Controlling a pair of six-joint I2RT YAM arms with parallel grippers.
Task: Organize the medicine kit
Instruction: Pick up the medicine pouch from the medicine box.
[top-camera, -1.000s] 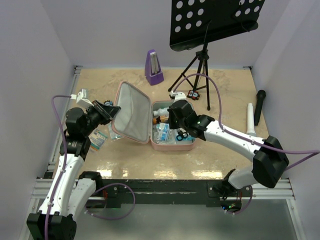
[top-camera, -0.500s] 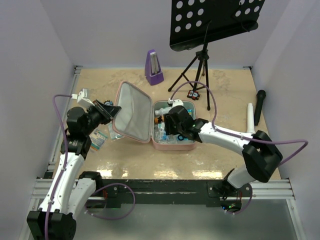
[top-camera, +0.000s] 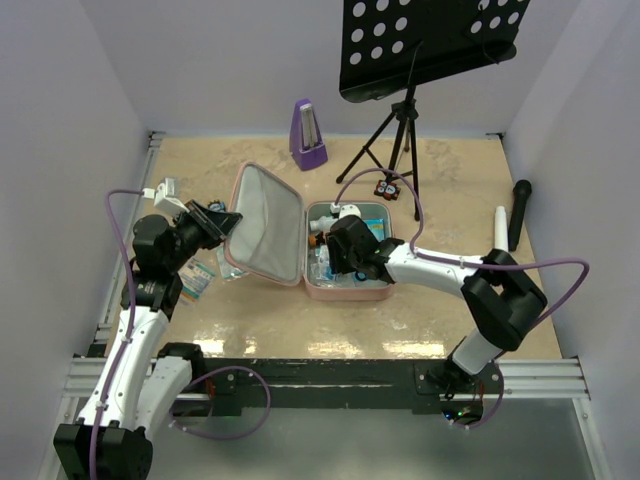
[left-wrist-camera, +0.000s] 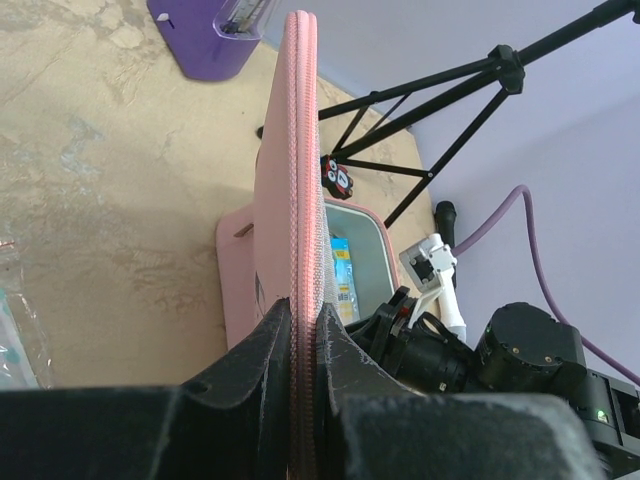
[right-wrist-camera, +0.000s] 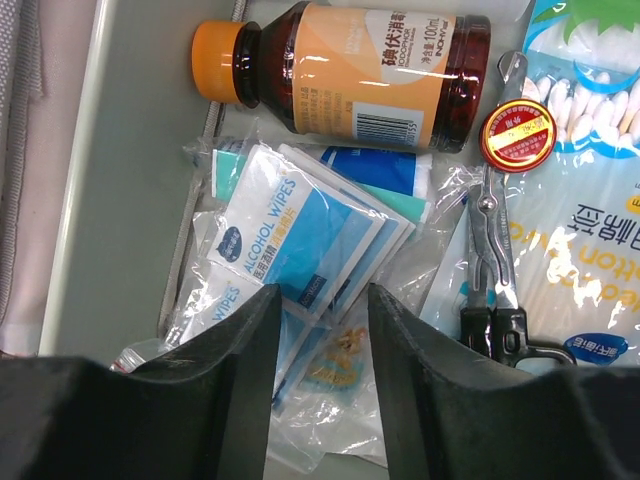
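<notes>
- The medicine kit (top-camera: 265, 225) is lying open mid-table, with its tray on the right and its lid standing upright on the left.
- The left gripper (left-wrist-camera: 303, 330) is pinching the lid's pink zip edge, jaws closed on it, propping the lid up.
- The right gripper (right-wrist-camera: 322, 330) is hovering over the tray's left part, having come down from higher above it since a second ago. Its jaws, shut then, are now standing apart with nothing between them.
- Alcohol wipe packets (right-wrist-camera: 270, 225) are lying right beneath it, with a brown bottle (right-wrist-camera: 340, 65) on their far side and scissors (right-wrist-camera: 495, 260) to their right.
- This is suggesting either a release just made or a grab at the wipes coming next.
</notes>
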